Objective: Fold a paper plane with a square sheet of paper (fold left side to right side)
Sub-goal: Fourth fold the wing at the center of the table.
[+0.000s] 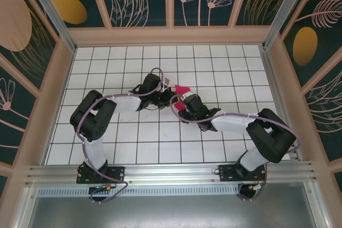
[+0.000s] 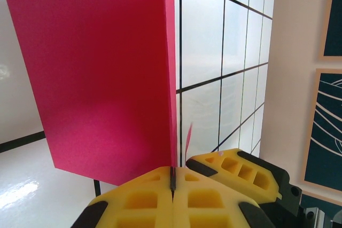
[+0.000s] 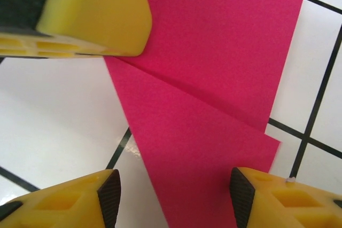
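Bright overhead light puts soft glare on glossy tiles point(image 2: 21, 196) and faint shading across the paper point(image 2: 107, 78), close foreground blurred.

Paper plane point(image 1: 184, 89) between left end effector point(image 2: 172, 180) and right end effector point(image 3: 173, 188), seemingly mid-table point(image 1: 133, 142)

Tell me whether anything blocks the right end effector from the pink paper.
Nothing visible does. The right end effector is open, and the folded pink paper lies directly ahead of its jaws. The left end effector, shut on the paper's edge, sits off to one side, not in the path.
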`<state>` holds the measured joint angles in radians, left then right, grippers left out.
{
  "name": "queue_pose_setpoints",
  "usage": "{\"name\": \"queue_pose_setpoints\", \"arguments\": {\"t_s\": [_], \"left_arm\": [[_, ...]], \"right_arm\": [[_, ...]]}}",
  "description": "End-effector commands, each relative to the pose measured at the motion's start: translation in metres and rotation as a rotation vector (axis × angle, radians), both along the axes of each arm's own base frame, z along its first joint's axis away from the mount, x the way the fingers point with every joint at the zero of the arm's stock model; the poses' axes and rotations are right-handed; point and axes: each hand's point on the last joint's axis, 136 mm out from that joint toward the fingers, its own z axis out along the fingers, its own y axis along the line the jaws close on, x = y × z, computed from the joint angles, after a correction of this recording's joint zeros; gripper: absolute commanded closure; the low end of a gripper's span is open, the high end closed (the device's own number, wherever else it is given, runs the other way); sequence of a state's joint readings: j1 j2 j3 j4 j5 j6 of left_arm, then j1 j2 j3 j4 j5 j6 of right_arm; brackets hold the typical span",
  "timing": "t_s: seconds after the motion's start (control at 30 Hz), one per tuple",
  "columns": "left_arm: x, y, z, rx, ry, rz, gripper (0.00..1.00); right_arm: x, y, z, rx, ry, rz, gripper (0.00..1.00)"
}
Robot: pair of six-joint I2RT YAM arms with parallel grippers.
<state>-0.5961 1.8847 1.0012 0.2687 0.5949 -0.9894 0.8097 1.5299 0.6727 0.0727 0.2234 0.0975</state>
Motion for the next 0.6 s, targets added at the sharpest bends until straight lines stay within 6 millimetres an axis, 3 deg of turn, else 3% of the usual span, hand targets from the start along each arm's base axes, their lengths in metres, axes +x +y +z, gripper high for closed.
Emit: {"name": "queue_pose_setpoints", "arguments": {"t_s": [0.0,0.27,0.57], "left_arm": [[-0.002,-0.005,0.013,-0.028,-0.012,-0.015,0.98],[0.000,-0.005,0.015,-0.022,-0.016,-0.017,0.98],[0.001,-0.006,0.017,-0.016,-0.022,-0.023,0.95]], "right_arm": [[0.009,0.001,0.003,-0.029,-0.038,-0.012,0.42],[0.008,0.000,-0.004,-0.040,-0.027,-0.013,0.52],[0.003,-0.001,-0.012,-0.033,0.003,-0.012,0.72]]}}
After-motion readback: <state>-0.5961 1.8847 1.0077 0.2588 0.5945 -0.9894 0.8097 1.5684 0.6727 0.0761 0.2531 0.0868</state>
